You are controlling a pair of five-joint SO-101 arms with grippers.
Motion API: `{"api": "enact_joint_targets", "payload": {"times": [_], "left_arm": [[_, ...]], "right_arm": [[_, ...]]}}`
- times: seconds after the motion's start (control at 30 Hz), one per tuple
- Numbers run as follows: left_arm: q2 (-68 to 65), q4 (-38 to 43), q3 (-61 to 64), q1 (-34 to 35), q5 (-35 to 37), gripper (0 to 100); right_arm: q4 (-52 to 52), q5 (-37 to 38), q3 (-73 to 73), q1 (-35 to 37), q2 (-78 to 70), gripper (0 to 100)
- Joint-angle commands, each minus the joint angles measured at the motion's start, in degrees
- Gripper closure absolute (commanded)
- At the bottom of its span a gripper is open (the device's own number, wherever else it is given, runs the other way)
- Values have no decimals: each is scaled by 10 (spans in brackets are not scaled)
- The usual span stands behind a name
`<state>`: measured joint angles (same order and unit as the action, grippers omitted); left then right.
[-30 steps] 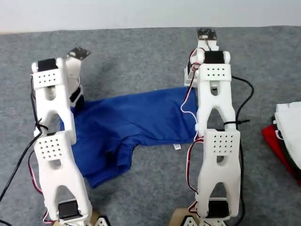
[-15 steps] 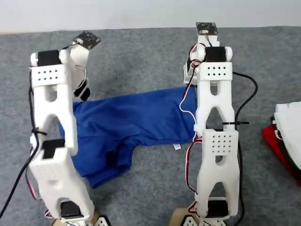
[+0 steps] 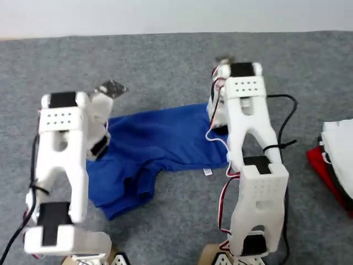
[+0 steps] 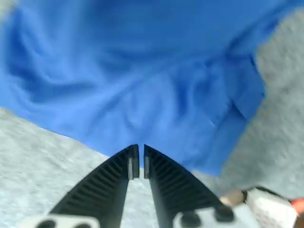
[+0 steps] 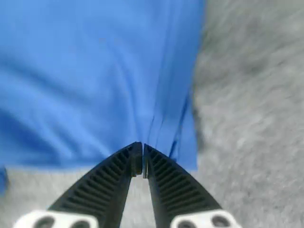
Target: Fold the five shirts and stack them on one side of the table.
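Observation:
A blue shirt [image 3: 157, 143] lies crumpled on the grey table [image 3: 165, 61] between my two arms, one sleeve trailing toward the front. In the left wrist view the left gripper [image 4: 137, 160] is shut, its tips hovering over the near edge of the blue shirt [image 4: 142, 85]. The right gripper [image 5: 138, 159] is shut as well, and creases in the blue shirt [image 5: 95, 71] run into its tips near a hem. From above, the left arm [image 3: 62, 138] covers the shirt's left end and the right arm [image 3: 245, 110] its right end.
A stack of folded shirts sits at the table's right edge, a white one [image 3: 339, 141] over a red one [image 3: 320, 163]. Grey table surface shows behind the arms and between them at the front [image 3: 182, 221].
Both arms have drawn back toward the front of the table. The left arm came straight back, but the shirt's left end has stayed where it was.

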<state>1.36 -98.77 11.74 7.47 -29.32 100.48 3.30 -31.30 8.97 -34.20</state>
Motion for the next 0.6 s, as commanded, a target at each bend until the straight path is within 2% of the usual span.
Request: {"api": "enact_joint_targets", "payload": {"times": [0.0,0.17,0.4,0.57], "left_arm": [[50,24,44,-12,1,972],[62,41,83,-25,1,972],[62,37,84,-24,1,972],[62,23,84,-25,1,972]], "right_arm": [[21,23,54,24,49,990],[0,25,121,22,48,990],[-46,109,140,-80,47,990],[-61,141,141,-122,34,990]]}}
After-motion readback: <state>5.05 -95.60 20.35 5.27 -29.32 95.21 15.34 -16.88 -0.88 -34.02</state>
